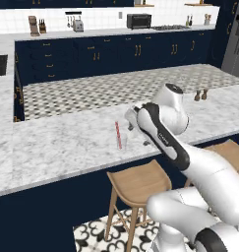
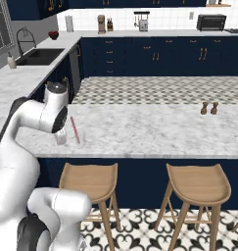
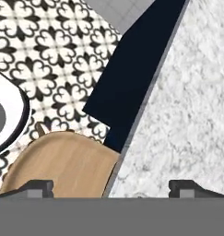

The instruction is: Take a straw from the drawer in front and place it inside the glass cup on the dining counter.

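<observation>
The pink-red straw (image 1: 118, 133) (image 2: 75, 130) stands tilted inside the small clear glass cup (image 1: 122, 141) (image 2: 79, 138) near the front edge of the dining counter (image 1: 52, 142) (image 2: 154, 130) (image 3: 191, 106). My gripper (image 1: 136, 129) (image 2: 60, 138) (image 3: 111, 188) hangs just beside the cup, over the counter's front edge. It is open, with nothing between its fingers, and it touches neither straw nor cup. In the hand view the fingertips (image 3: 39, 186) straddle the counter edge. The drawer is out of view.
Wooden stools (image 1: 138, 183) (image 2: 88, 180) (image 3: 62, 166) stand under the counter's front edge, another (image 2: 194, 184) further right. Two small brown shakers (image 1: 200, 95) (image 2: 209, 108) sit on the counter's right part. Patterned floor (image 3: 53, 60) lies below; a navy cabinet run (image 1: 116, 54) lines the far wall.
</observation>
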Robot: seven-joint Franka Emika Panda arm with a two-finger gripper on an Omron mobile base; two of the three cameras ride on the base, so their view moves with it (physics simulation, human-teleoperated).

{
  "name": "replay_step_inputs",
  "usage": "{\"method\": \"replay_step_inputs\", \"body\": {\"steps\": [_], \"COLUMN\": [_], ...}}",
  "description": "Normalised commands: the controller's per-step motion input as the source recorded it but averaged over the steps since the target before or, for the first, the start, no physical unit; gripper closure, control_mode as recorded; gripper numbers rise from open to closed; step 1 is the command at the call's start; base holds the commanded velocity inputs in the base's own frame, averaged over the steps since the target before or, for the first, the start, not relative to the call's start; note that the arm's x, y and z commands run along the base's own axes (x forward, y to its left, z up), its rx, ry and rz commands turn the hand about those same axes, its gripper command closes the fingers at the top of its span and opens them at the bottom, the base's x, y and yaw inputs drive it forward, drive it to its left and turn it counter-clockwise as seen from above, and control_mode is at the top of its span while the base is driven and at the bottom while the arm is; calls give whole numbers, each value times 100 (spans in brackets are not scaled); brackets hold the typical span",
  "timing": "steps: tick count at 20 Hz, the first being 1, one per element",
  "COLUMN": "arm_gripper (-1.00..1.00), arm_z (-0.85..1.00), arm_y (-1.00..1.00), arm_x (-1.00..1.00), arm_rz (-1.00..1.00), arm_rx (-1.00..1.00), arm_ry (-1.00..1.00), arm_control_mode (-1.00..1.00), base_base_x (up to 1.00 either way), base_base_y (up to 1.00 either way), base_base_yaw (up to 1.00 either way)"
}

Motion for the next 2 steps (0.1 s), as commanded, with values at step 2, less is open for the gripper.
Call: {"method": "replay_step_inputs", "body": {"steps": [2], "arm_gripper": [-100], "arm_z": [0], "arm_y": [11], "arm_x": [-59], "arm_rz": [0], "arm_rx": [-26], "arm_ry": [0], "arm_control_mode": [-100], "base_base_x": [0], "base_base_y": [0], "base_base_yaw": [0]}}
